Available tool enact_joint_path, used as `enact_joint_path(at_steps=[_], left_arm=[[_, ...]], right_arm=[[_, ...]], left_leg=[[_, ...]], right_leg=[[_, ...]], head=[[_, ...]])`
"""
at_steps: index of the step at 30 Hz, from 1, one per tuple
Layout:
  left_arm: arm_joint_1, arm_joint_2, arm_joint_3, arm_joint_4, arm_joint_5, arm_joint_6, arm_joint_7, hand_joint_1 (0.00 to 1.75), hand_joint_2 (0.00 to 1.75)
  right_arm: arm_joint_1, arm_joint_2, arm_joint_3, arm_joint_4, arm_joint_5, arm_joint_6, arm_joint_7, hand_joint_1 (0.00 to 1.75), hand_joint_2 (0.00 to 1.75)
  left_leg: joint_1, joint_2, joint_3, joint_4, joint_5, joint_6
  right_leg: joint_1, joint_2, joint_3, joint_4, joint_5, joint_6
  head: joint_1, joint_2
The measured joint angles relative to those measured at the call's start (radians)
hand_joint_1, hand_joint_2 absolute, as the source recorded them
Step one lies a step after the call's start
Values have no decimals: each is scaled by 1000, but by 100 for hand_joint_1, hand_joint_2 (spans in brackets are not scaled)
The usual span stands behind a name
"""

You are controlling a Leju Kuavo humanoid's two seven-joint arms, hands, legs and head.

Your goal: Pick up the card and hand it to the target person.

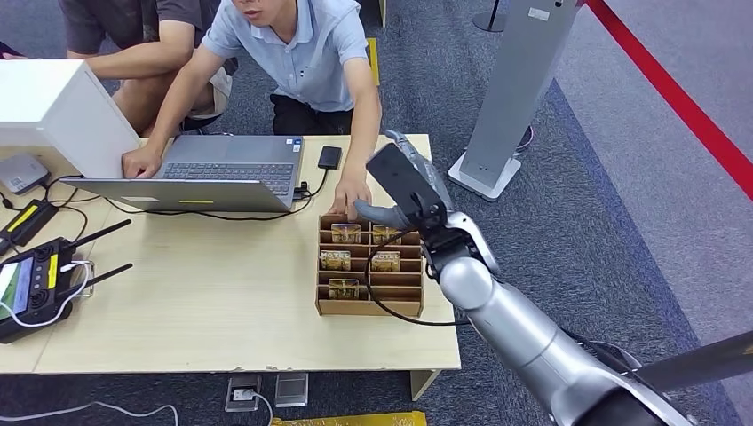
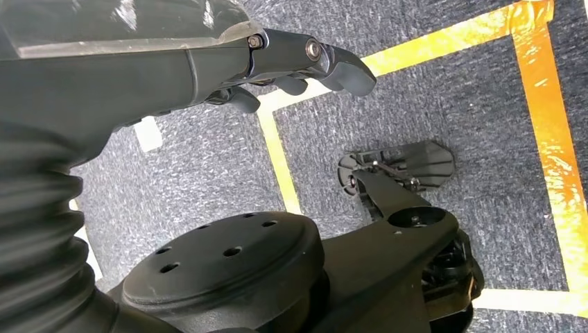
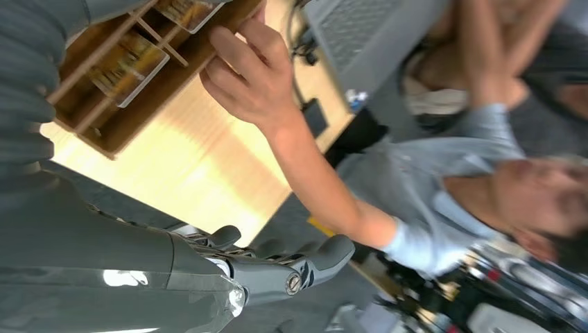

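Note:
A wooden slotted box (image 1: 368, 307) sits on the table's right part and holds several yellow cards (image 1: 345, 233). My right hand (image 1: 404, 188) hovers over the box's far right corner, fingers spread and holding nothing. A person in a light blue shirt (image 1: 306, 58) sits behind the table, one hand (image 1: 352, 197) resting on the box's far edge, just beside my thumb. The right wrist view shows that person's hand (image 3: 246, 69) on the box (image 3: 104, 135), the cards (image 3: 128, 66) and my fingers (image 3: 305, 263) apart from both. My left hand (image 2: 298, 62) hangs over the carpet, holding nothing.
An open laptop (image 1: 226, 169) and a black phone (image 1: 329, 157) lie behind the box. A white case (image 1: 53, 106) and a remote controller (image 1: 35, 284) occupy the table's left. A grey stand (image 1: 511, 89) rises right of the table. A second person sits at the back left.

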State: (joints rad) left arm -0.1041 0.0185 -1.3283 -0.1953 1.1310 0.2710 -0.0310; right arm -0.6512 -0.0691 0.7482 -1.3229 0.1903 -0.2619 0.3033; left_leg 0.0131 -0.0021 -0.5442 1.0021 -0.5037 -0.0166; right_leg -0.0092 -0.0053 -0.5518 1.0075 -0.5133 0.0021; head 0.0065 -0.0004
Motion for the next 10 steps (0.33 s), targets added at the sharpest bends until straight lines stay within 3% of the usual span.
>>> enact_joint_path(at_steps=[6, 10], left_arm=[[3, 2, 3, 0, 16, 6, -9, 0, 175], [3, 2, 6, 0, 27, 13, -4, 0, 175]], right_arm=[[262, -93, -105, -321, 43, 23, -149, 0, 175], [395, -122, -130, -418, 53, 49, -182, 0, 175]], left_leg=[[0, 1, 0, 0, -1, 0], [0, 1, 0, 0, -1, 0]], right_leg=[[0, 1, 0, 0, 0, 0], [0, 1, 0, 0, 0, 0]], head=[[-1, 0], [-2, 0]])
